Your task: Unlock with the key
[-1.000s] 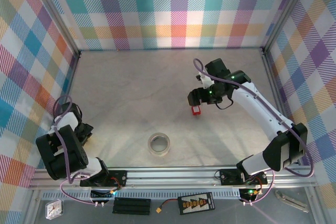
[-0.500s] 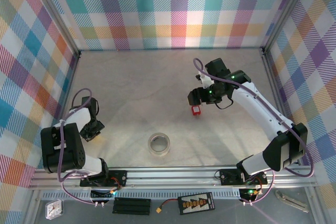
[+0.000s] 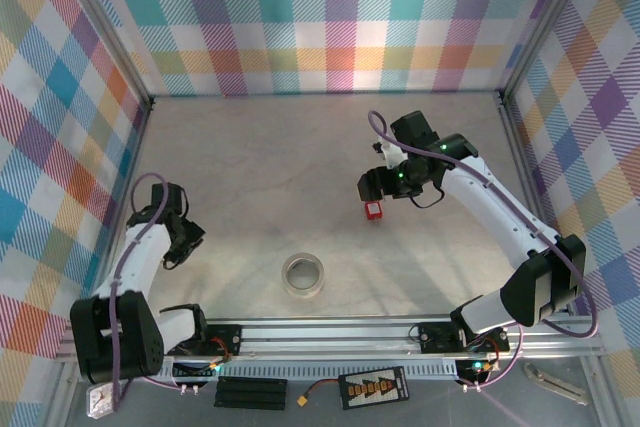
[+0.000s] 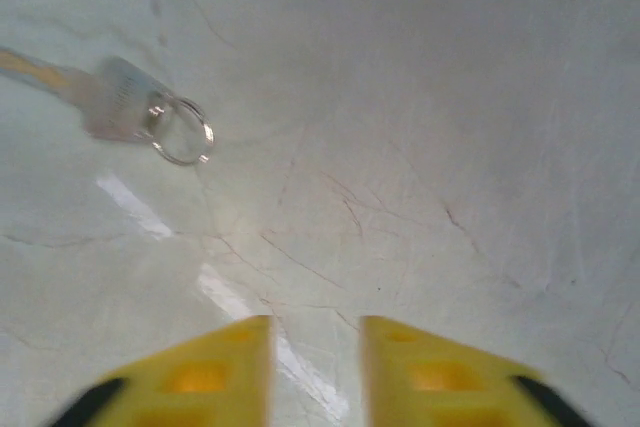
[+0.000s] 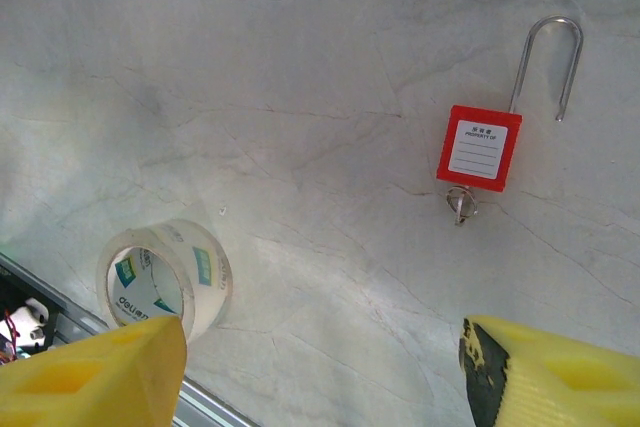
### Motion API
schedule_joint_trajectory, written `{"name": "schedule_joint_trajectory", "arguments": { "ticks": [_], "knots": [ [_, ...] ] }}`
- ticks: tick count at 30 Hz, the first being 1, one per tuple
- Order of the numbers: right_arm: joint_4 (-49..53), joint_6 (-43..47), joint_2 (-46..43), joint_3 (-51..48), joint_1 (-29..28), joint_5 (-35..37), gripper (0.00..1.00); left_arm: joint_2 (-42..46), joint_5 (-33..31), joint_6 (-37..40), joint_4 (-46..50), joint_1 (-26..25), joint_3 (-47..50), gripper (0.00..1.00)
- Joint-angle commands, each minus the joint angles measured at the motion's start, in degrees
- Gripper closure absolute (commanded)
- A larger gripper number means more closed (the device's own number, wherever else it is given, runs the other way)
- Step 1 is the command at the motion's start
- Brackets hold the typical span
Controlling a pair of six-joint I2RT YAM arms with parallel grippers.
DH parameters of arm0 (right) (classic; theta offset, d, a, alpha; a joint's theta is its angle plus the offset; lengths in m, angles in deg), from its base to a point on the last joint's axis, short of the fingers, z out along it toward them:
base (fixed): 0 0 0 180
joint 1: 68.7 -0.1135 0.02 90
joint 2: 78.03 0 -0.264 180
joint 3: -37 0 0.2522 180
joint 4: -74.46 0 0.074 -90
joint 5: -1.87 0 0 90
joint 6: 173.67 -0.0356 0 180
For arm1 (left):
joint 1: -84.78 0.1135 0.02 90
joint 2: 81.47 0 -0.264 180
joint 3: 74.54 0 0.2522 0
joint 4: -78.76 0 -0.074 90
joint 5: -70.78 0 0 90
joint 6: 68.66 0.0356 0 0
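A red padlock [image 5: 478, 147] lies flat on the table, and the free leg of its steel shackle [image 5: 548, 47] stands outside the body. A small metal key on a ring [image 5: 460, 204] sticks out of the lock's underside. My right gripper [image 5: 320, 377] hovers above it, open wide with nothing between its fingers; from above it sits just beyond the padlock [image 3: 375, 211]. In the left wrist view another key with a ring [image 4: 150, 115] lies blurred on the table at far left. My left gripper [image 4: 315, 372] is low over bare table, its jaws slightly apart and empty.
A roll of clear tape [image 3: 304, 275] lies near the front middle, also visible as the tape roll [image 5: 165, 282] by my right gripper's left finger. The metal rail [image 3: 330, 332] runs along the front edge, and checked walls close in the other sides.
My left arm has unfolded from its base out over the left of the table, and its jaws have parted. The right arm and the padlock have not moved.
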Motion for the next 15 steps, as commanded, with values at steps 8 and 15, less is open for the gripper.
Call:
{"name": "schedule_joint_trajectory", "arguments": {
  "ticks": [8,15],
  "knots": [
    [1.2,1.3,1.8,1.0,0.3,-3.4,0.24,0.4,3.6,-2.5,-2.1,17.3,4.5,0.25],
    [1.7,0.9,2.8,1.1,0.3,-4.8,0.24,-7.2,4.7,-3.4,-9.0,20.2,3.4,0.24]
  ]
}}
